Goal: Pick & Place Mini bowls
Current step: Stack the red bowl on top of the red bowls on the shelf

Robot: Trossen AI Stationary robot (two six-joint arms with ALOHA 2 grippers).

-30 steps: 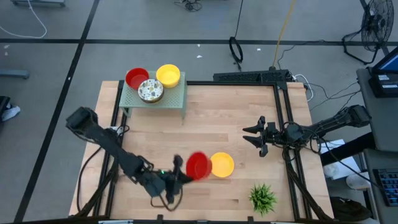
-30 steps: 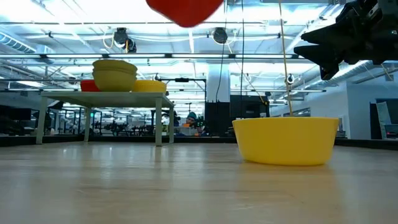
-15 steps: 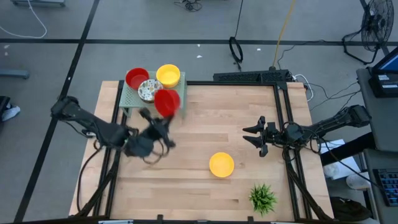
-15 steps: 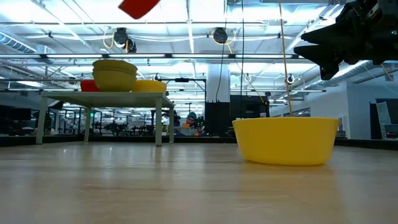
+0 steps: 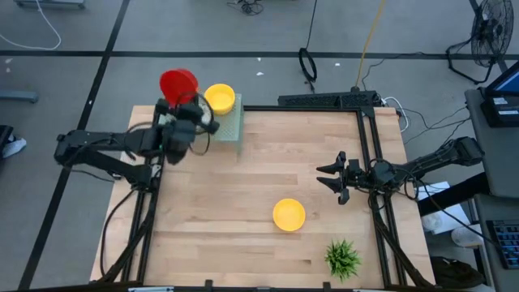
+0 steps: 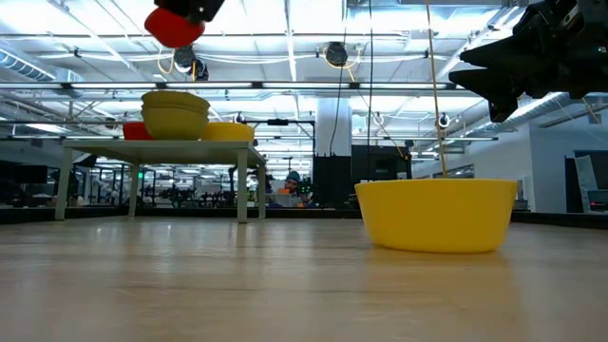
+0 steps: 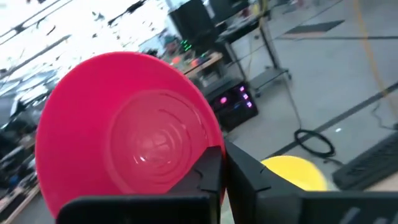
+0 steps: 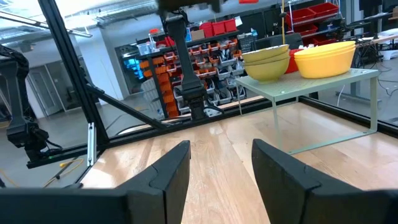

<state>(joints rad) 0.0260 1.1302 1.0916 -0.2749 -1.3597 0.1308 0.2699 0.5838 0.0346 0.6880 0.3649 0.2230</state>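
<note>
High view, left end effector (image 5: 188,113) gripping red bowl (image 5: 178,83) above shelf (image 5: 231,130), wooden table (image 5: 268,174)

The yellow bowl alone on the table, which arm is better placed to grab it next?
Probably the right. The right gripper hangs open and free near the yellow bowl, while the left gripper holds a red bowl over the far shelf.

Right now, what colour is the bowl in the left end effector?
Plain red bowl, clearest in the left wrist view; left end effector holds it above the small shelf.
</note>
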